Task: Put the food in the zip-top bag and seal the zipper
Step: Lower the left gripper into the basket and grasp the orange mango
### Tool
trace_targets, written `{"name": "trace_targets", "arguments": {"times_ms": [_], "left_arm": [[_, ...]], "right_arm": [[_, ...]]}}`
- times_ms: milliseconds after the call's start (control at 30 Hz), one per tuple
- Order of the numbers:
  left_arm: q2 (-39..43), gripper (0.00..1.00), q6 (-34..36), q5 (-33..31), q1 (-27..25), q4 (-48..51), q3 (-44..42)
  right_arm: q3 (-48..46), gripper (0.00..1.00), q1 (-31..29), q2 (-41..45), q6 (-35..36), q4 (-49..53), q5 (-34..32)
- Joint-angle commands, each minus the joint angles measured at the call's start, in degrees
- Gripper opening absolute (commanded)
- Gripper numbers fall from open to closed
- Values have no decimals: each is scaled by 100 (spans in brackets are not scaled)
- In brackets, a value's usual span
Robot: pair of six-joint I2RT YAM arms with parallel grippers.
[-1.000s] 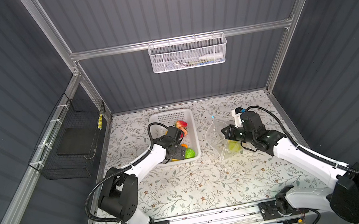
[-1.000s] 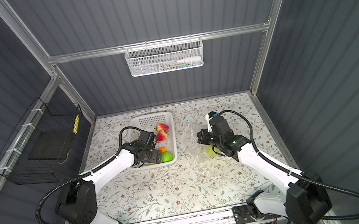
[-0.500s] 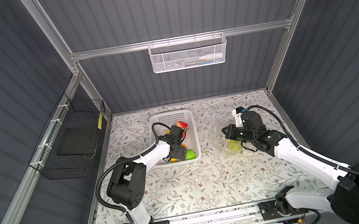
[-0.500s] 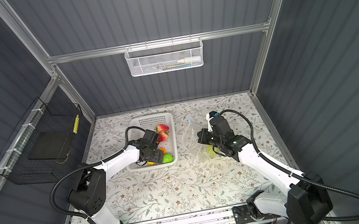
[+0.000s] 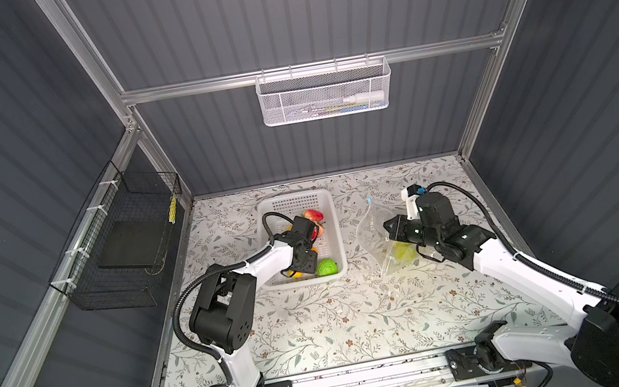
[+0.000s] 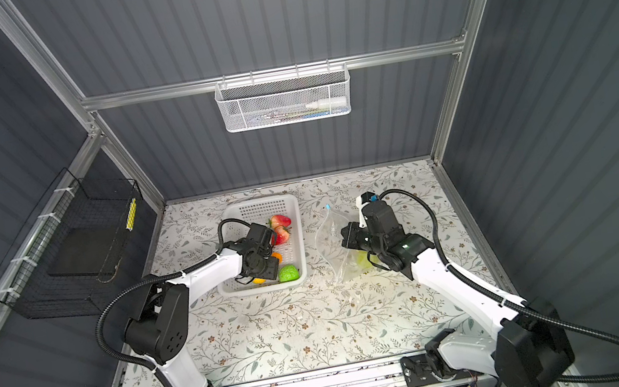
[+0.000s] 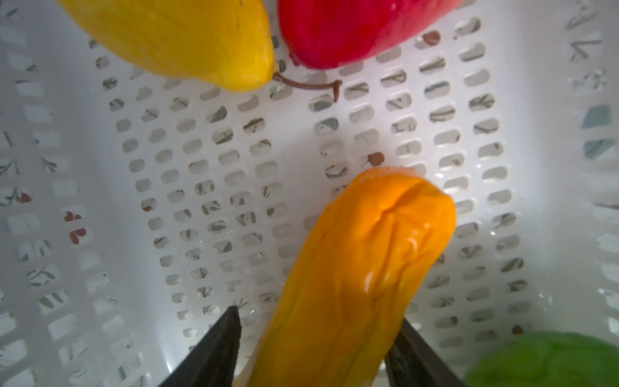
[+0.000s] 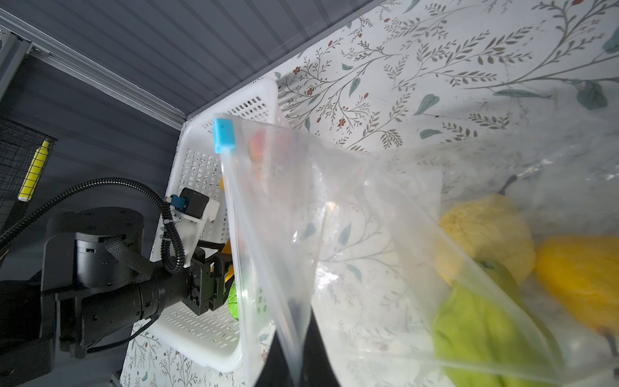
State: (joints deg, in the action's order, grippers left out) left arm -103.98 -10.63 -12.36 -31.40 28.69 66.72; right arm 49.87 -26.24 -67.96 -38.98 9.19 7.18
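The white basket (image 5: 331,216) holds loose food: strawberries (image 5: 313,215), a round green fruit (image 5: 326,267), and in the left wrist view a yellow fruit (image 7: 174,37). My left gripper (image 7: 318,315) reaches into the basket (image 7: 67,140), closing on the orange gourd (image 7: 361,261). One finger is at its side; the other is across from it, with a gap at its tip. My right gripper (image 8: 294,368) is shut on the mouth edge of the zip-top bag (image 8: 335,217), holding it up. The zipper's blue slider (image 8: 223,135) sits at the top corner. Inside lie a green pear (image 8: 479,328) and yellow fruits (image 8: 485,234).
A black wire rack (image 5: 127,248) hangs on the left wall and a white mesh basket (image 5: 323,93) on the back rail. The basket (image 6: 296,226) and the bag (image 6: 331,237) lie side by side on the floral tabletop (image 5: 341,324).
My left gripper dropped lower into the basket and its jaws narrowed around the orange gourd. The left elbow swung nearer the basket. The right arm and the bag stayed put.
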Motion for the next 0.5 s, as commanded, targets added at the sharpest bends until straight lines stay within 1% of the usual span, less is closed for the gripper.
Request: {"name": "trace_targets", "arguments": {"times_ms": [0,67,233,467], "left_arm": [[-87,57,43,113,40,-28,43],[-59,51,43,114,37,-43,32],[95,44,0,111,44,-112,-26],[425,43,-92,111,37,-150,-38]], "right_arm": [[-74,0,-4,123,64,83,-95],[-74,0,3,141,74,91,-129],[-65,0,-4,218,75,144,-160],[5,0,-3,345,90,279,-190]]}}
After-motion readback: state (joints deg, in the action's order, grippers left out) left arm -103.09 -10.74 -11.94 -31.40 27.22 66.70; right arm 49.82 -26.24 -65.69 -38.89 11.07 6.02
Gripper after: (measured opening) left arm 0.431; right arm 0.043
